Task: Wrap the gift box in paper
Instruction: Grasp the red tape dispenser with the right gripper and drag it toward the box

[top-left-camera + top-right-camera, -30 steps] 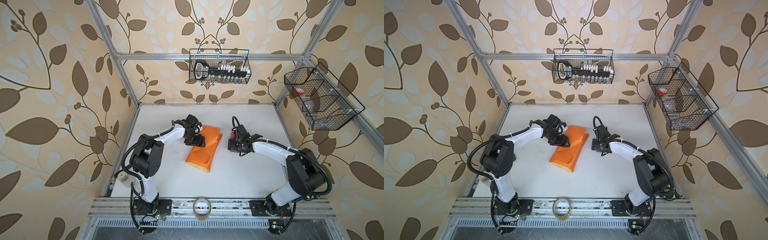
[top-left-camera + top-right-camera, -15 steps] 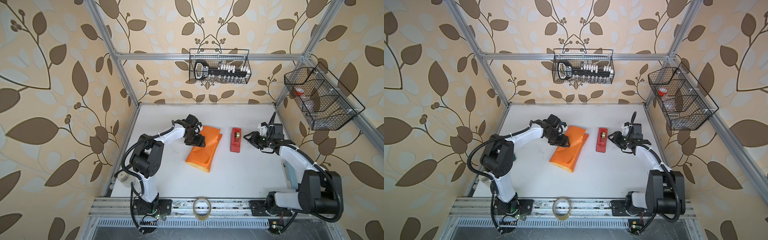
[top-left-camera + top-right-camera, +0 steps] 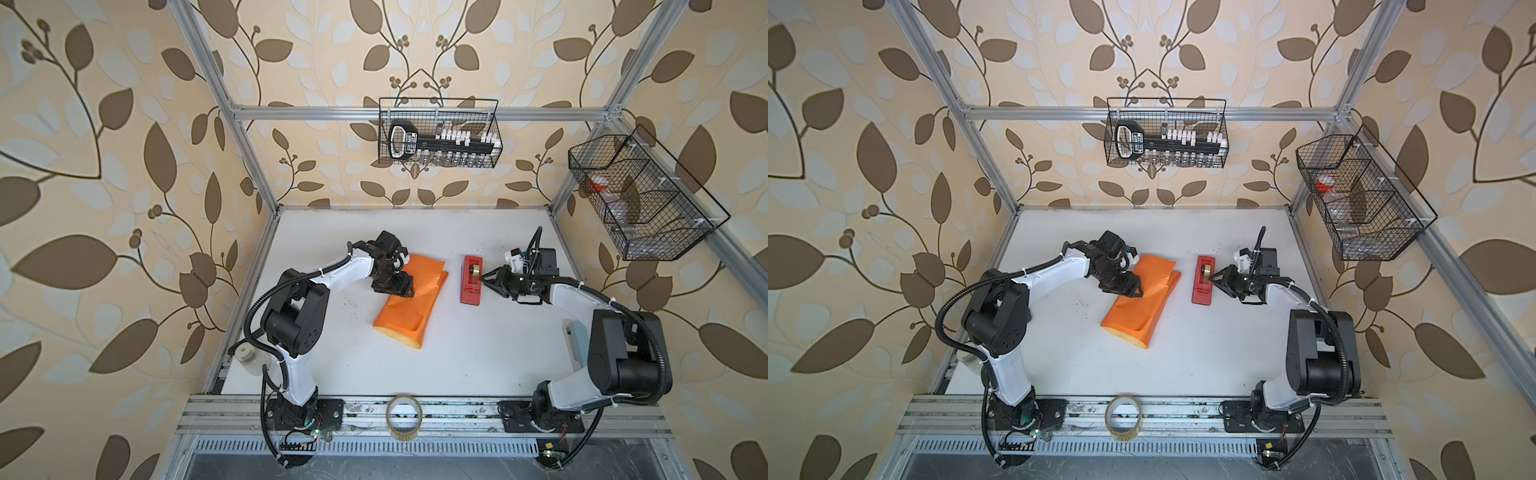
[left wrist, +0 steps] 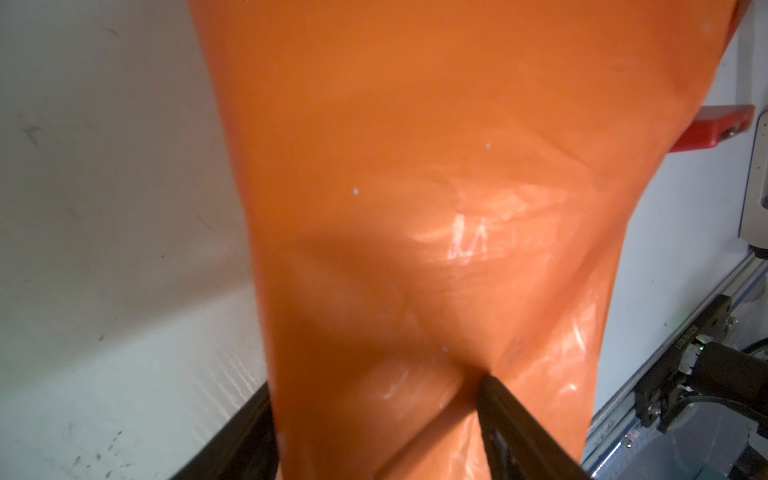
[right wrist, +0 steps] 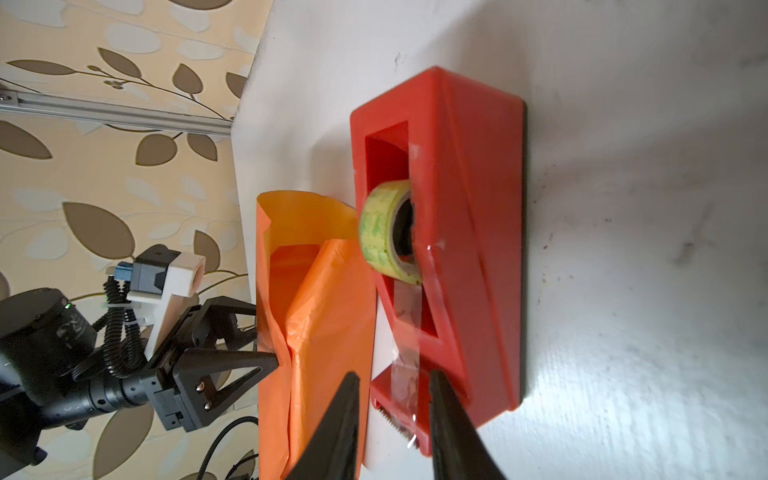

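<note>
Left of the tape dispenser, the paper is lying bundled, gift box unseen.
Flimsy, slick stuff, likely wanting a pinch on a fold: left pincer is sitting spread on it, right pincer half-spread at the dispenser.

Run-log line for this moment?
left tool open, pressing on paper | right tool open at tape dispenser

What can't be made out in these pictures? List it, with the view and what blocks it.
- Gift box: in no view; the folded paper would cover it in both top views.
- Left gripper: left wrist view, picture edge cuts its fingers, paper fills the gap; clamping or pressing, unclear.
- Side wire basket: contents too small behind mesh, both top views.
</note>
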`<state>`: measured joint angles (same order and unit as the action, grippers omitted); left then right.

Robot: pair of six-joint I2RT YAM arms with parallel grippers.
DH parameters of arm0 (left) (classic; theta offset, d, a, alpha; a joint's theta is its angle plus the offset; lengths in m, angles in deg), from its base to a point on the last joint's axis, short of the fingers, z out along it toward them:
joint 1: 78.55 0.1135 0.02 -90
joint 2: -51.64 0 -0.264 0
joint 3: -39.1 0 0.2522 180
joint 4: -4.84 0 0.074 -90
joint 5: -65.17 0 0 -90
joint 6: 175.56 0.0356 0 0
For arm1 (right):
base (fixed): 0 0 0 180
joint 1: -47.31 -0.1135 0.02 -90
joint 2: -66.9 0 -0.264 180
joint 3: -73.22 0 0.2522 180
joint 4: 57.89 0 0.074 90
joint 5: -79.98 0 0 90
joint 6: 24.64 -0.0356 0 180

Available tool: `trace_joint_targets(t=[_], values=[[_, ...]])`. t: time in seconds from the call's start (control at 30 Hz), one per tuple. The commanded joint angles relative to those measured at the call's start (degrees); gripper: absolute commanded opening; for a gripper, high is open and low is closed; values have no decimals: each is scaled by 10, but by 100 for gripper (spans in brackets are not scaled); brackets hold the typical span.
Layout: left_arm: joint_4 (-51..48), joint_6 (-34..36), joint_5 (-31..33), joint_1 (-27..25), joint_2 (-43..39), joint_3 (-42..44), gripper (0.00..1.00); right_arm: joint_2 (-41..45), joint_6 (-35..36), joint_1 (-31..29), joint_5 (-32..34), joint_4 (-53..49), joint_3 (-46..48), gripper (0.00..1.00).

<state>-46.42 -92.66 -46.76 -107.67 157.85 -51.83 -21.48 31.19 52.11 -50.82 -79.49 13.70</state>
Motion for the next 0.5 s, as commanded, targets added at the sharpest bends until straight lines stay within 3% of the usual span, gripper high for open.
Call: trace_joint_targets(t=[0.0,0.47], values=[[-43,20,12,-10,9,-7,74,-26,-11,2,-25,16,-8,28],[-45,21,16,-13,14,-10,75,-58,-27,-4,-39,41,-6,27]])
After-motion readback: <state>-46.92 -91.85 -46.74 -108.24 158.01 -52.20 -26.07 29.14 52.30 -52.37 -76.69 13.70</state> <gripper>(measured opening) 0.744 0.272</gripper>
